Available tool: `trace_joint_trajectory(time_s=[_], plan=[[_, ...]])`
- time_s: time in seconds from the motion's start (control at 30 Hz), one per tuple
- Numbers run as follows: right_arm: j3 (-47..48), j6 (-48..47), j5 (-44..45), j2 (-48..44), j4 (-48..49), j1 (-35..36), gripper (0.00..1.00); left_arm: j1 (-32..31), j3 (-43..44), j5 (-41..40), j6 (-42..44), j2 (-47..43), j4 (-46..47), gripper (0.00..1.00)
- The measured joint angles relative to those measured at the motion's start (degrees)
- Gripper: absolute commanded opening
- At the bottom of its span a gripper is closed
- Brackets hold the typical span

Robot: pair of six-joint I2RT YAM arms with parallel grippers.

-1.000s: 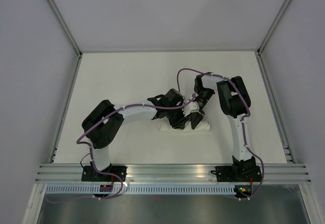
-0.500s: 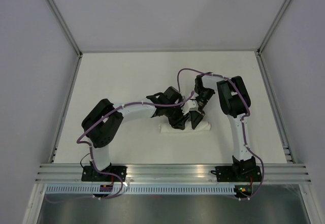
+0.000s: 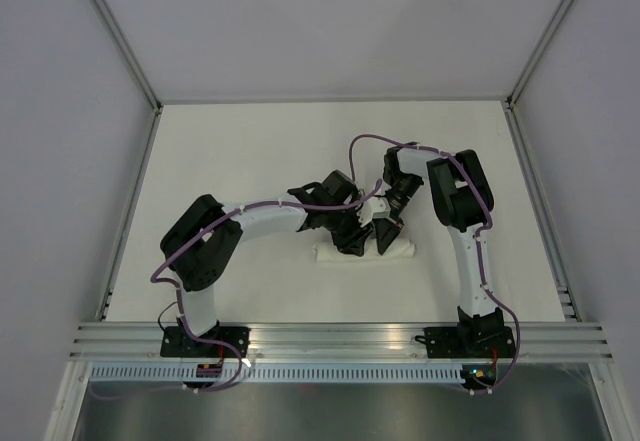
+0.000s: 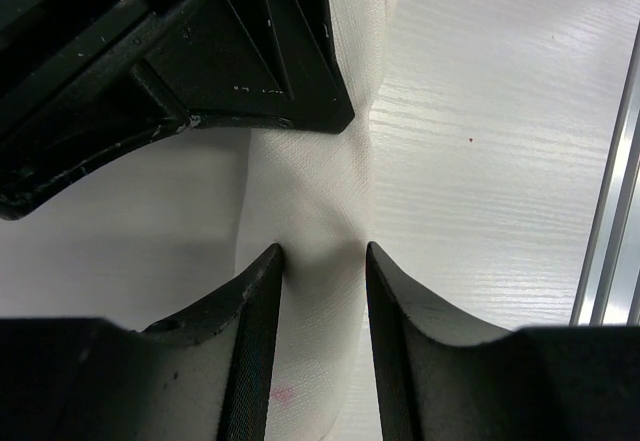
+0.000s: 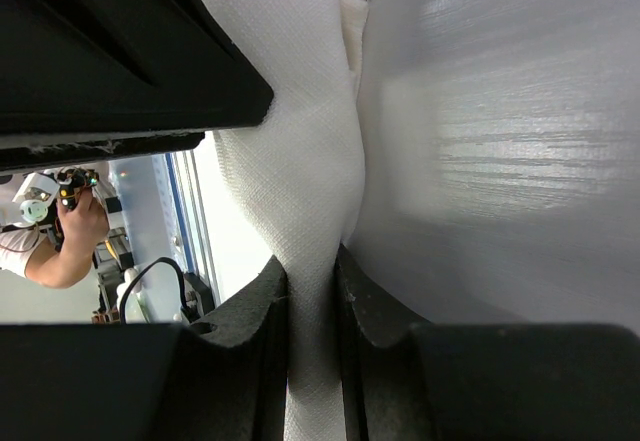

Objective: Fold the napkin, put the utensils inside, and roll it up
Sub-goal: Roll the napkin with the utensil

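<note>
The napkin (image 3: 325,253) lies as a short white roll on the cream table, just in front of both grippers. My left gripper (image 3: 352,243) comes in from the left and is part open around the roll; in the left wrist view the napkin (image 4: 310,201) runs between its fingers (image 4: 322,261). My right gripper (image 3: 385,238) stands right beside it and is shut on the same roll; in the right wrist view the cloth (image 5: 290,151) is squeezed thin between its fingers (image 5: 311,281). The utensils are hidden from every view.
The table (image 3: 250,151) is walled by grey panels on the left, back and right. An aluminium rail (image 3: 340,336) runs along the near edge by the arm bases. Each wrist view shows the other gripper's black body close by (image 4: 200,71) (image 5: 100,51).
My left arm's wrist has stayed almost still over the roll. The right arm and the napkin roll have stayed in place.
</note>
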Motion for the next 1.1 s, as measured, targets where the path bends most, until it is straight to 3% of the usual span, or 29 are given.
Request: trace_joint_trajectory(time_s=[0.83,1.1], plan=[[0.0,0.9,-0.1,0.2,0.0,-0.3,0.27,-0.5,-0.9,-1.7,0.0,1.7,3.7,0.43],[0.0,2.9,-0.4,0.2,-0.2,-1.0,0.42,-0.5,-0.5,-1.2,0.0,2.8,4.4,0.23]])
